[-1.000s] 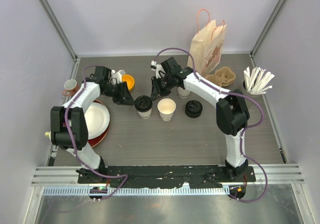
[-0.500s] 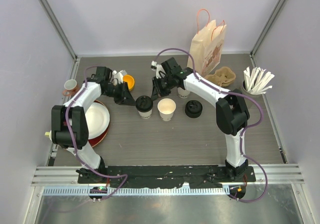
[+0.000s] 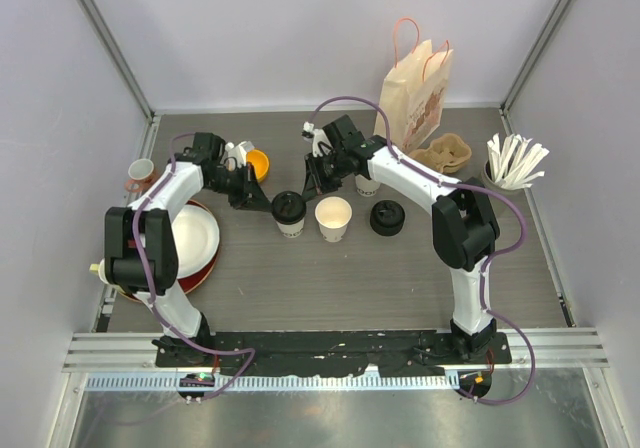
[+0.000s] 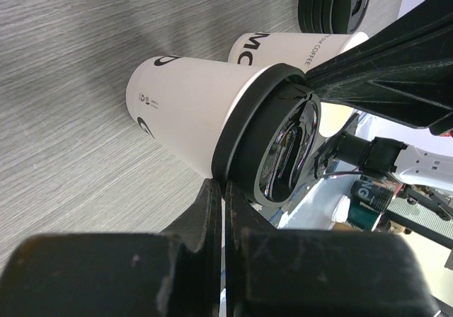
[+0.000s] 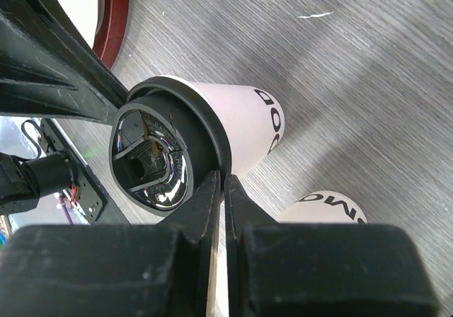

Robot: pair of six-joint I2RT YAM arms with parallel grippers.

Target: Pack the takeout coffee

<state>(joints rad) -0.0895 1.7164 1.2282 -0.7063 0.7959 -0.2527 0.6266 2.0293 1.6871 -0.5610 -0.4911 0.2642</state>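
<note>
White arm links (image 3: pixel 410 176), black joints (image 3: pixel 463 230), looping purple cables (image 3: pixel 350 97)

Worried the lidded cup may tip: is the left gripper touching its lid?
Touching. The left wrist view shows the left gripper, jaws shut, meeting the rim of the lid with no gap.

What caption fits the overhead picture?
The left arm and right arm meet at a lidded paper cup, beside an open cup and spare lids.

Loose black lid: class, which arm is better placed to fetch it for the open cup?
Likely right. The loose lid lies right of the open cup, near the right arm; the left arm sits beyond the lidded cup.
</note>
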